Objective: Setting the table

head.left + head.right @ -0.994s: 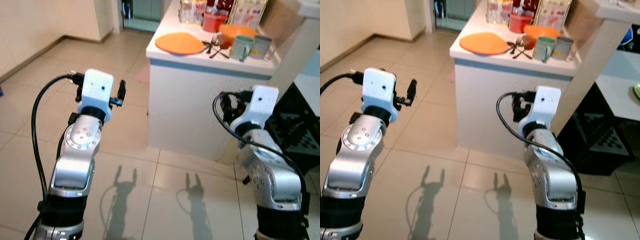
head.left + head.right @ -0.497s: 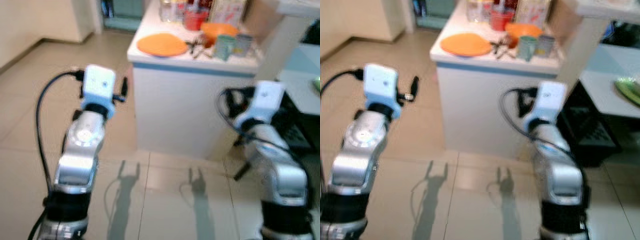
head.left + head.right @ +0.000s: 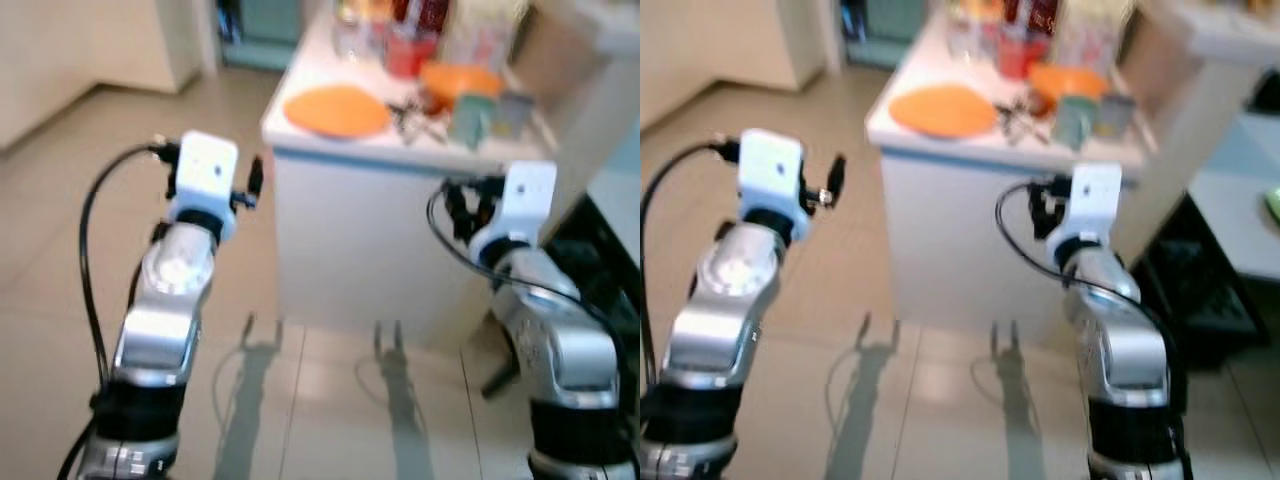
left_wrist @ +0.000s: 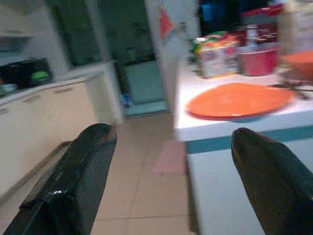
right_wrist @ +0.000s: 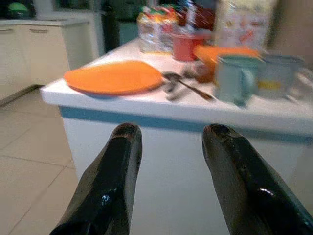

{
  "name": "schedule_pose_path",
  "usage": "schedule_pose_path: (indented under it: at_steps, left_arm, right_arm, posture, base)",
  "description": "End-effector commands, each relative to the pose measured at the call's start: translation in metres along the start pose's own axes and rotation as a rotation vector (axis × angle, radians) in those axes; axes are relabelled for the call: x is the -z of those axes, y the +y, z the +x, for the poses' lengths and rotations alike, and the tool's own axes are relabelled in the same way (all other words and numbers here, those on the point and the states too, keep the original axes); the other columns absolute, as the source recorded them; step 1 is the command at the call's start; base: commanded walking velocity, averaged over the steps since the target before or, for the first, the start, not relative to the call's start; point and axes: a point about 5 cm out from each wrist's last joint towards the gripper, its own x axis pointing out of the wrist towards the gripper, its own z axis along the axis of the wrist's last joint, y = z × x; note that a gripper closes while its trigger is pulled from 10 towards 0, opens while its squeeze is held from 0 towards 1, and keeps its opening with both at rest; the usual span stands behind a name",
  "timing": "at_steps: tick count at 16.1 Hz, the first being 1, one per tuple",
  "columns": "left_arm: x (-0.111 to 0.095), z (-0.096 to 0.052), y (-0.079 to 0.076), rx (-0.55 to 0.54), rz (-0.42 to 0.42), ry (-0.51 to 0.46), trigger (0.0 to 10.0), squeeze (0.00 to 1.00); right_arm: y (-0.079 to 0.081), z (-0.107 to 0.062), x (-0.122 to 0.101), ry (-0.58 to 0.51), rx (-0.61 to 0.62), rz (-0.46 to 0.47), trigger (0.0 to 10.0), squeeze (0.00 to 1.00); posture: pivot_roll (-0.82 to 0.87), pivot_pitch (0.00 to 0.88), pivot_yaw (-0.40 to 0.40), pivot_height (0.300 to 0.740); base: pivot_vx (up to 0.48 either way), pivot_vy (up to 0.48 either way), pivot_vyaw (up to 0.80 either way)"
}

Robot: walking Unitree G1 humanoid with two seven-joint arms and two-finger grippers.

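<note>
Your view has swung since half a second ago; the things kept their places. Your left gripper point(image 4: 168, 166) hangs with fingers spread wide and empty; your right gripper point(image 5: 171, 171) is parted, empty. Ahead of both, on the white counter point(image 3: 400, 165), sit the orange plate point(image 5: 115, 77), cutlery point(image 5: 183, 85) and green mug point(image 5: 234, 78).

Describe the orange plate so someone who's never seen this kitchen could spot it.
Look at the white counter with the blue stripe under its top. The orange plate lies flat near its left corner, beside the cutlery. It is the widest, flattest item there.
</note>
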Motion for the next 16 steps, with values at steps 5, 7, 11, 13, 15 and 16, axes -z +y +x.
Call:
schedule_pose_path:
  at_steps: [5, 7, 11, 13, 15, 16]
  left_arm:
    - [0.0008, -0.0002, 0.0067, -0.019, 0.012, 0.006, 10.0, 0.00]
    - [0.0006, -0.0002, 0.0067, -0.018, 0.013, 0.006, 10.0, 0.00]
    - [0.0006, -0.0002, 0.0070, -0.017, 0.020, 0.006, 10.0, 0.00]
    - [0.0007, -0.0007, 0.0050, -0.010, 0.023, 0.005, 10.0, 0.00]
    - [0.0006, -0.0006, 0.0046, -0.009, 0.023, 0.005, 10.0, 0.00]
    - [0.0005, -0.0005, 0.0049, -0.010, 0.023, 0.005, 10.0, 0.00]
  right_arm:
    - [0.0049, 0.0002, -0.0038, -0.021, -0.002, 0.071, 10.0, 0.00]
    - [0.0052, 0.0002, -0.0033, -0.017, -0.007, 0.065, 10.0, 0.00]
    - [0.0036, 0.0010, -0.0023, -0.006, 0.009, 0.098, 10.0, 0.00]
    - [0.0032, 0.0004, -0.0021, -0.006, 0.009, 0.101, 10.0, 0.00]
    - [0.0043, 0.0008, -0.0029, -0.010, 0.000, 0.094, 10.0, 0.00]
    - [0.0052, 0.0011, -0.0031, -0.011, -0.006, 0.090, 10.0, 0.00]
  posture:
    - [0.00, 0.000, -0.055, 0.740]
    - [0.01, 0.000, -0.057, 0.740]
    - [0.01, 0.000, -0.059, 0.740]
    - [0.01, 0.000, -0.059, 0.740]
    - [0.01, 0.000, -0.057, 0.740]
    - [0.01, 0.000, -0.057, 0.740]
  base:
    - [0.376, 0.000, 0.25]
    - [0.377, 0.000, 0.00]
    - [0.375, 0.000, -0.35]
    - [0.369, 0.000, -0.80]
    - [0.373, 0.000, -0.38]
    - [0.371, 0.000, 0.00]
